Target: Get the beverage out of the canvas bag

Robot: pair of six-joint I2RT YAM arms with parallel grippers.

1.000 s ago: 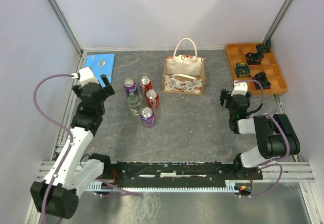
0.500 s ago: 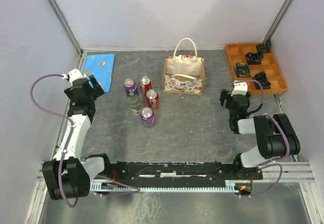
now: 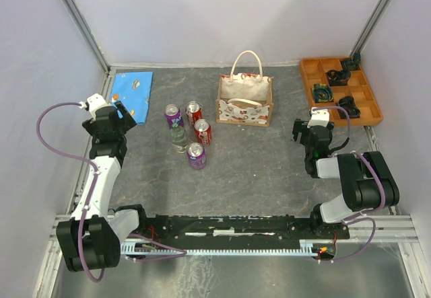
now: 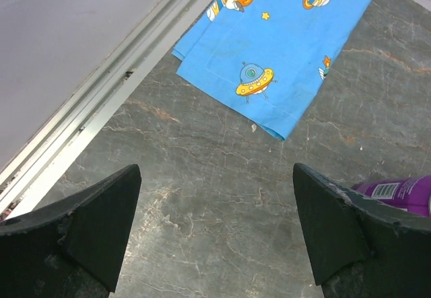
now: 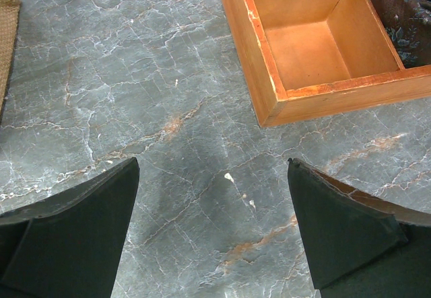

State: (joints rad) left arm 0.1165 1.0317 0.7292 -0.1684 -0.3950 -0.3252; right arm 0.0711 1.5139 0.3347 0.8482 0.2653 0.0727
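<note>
The canvas bag stands upright at the back middle of the table, handles up; I cannot tell what is inside it. Its edge shows at the left of the right wrist view. Two purple cans, two red cans and a clear bottle stand left of the bag. My left gripper is open and empty, left of the cans. My right gripper is open and empty, to the right of the bag.
A blue printed cloth lies at the back left beside the wall rail. An orange compartment tray with dark objects sits at the back right. A purple can shows by my left gripper's right finger.
My left arm has swung left and down, away from the cans. The right arm and the bag have not moved.
</note>
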